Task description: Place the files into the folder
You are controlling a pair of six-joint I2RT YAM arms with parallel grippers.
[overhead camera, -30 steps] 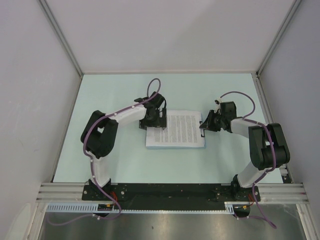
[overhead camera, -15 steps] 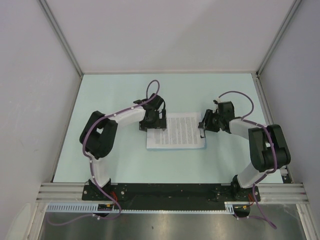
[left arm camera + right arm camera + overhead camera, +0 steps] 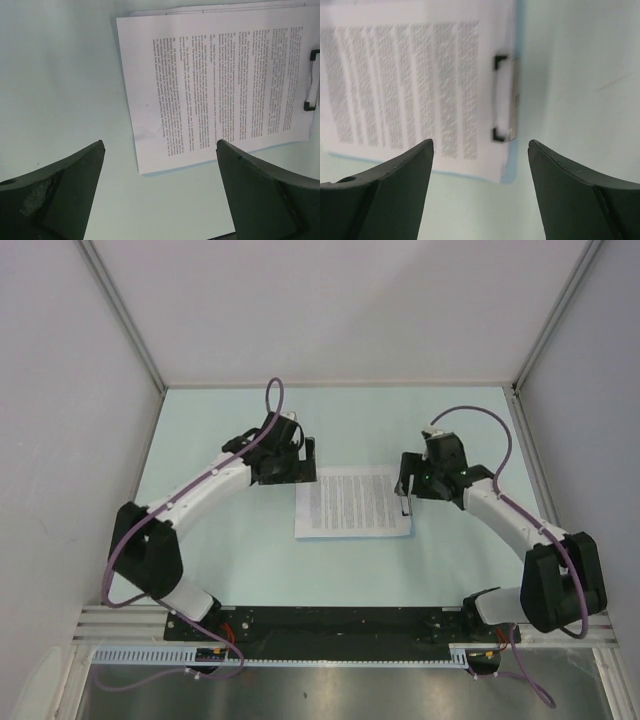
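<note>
The files (image 3: pixel 352 502), white sheets of printed text, lie flat at mid-table on the pale-blue folder (image 3: pixel 513 169). Only a thin rim of the folder shows past the sheets' near and right edges. A black and silver clip (image 3: pixel 504 97) sits on the right edge of the stack. My left gripper (image 3: pixel 308 460) hovers open just off the top-left corner of the files (image 3: pixel 215 85), touching nothing. My right gripper (image 3: pixel 403 485) is open at the clip side, above the stack's right edge, with nothing between its fingers (image 3: pixel 395 185).
The pale mint tabletop (image 3: pixel 230 570) is walled by grey panels at left, right and back. A metal rail (image 3: pixel 330 625) carrying both arm bases runs along the near edge. The clip (image 3: pixel 312 80) also shows at the right in the left wrist view.
My right gripper has opened and lifted off the stack's right edge. The left arm has stretched out, taking its gripper up and left, off the sheets. The stack has turned slightly.
</note>
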